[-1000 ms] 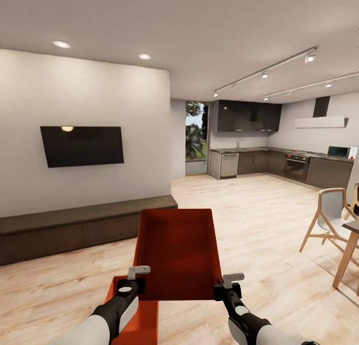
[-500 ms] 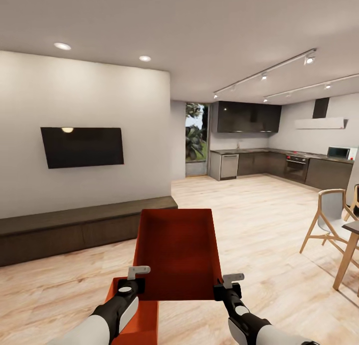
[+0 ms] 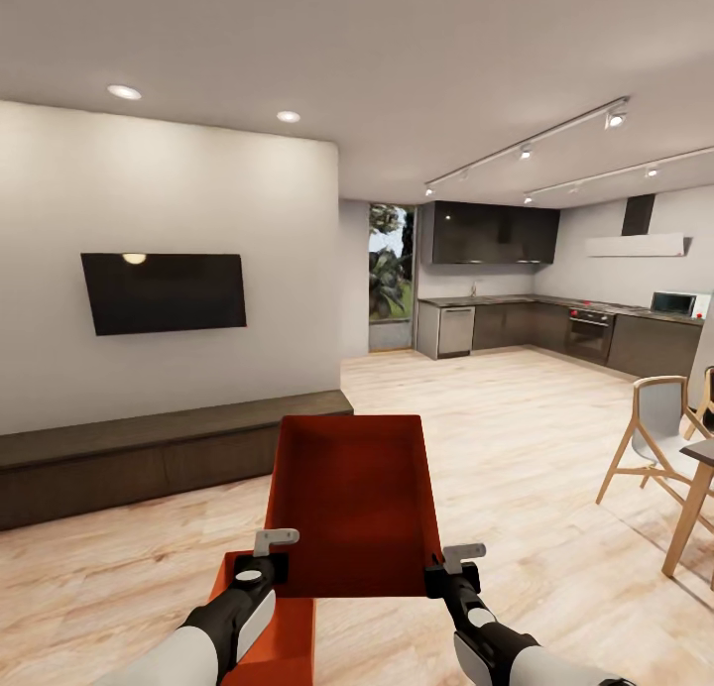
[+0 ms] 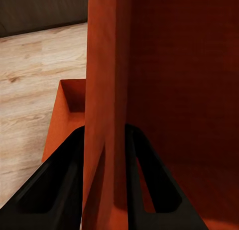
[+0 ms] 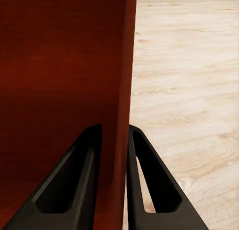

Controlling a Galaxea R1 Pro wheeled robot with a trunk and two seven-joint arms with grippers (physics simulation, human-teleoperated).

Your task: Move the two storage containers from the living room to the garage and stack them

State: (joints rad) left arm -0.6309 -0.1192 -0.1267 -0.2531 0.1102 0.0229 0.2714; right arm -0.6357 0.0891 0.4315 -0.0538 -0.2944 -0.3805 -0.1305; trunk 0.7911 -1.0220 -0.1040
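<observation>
While both arms hold one orange-red storage container lifted over the living-room wood-plank floor, the left hand and right hand each pinch a side wall. A second container sits below it on the planks. Carrying to the garage seems to be the step; next, turn the base without tilting the load.

The right gripper is clamping a thin upright wall of the orange-red storage container, one black finger lying against the inner face and the other pressing the outer face (each finger is an open triangular frame). The container's inside is glowing dark red beside the inner finger. Past the wall, the light wood-plank flooring is stretching away, pale and grainy
</observation>
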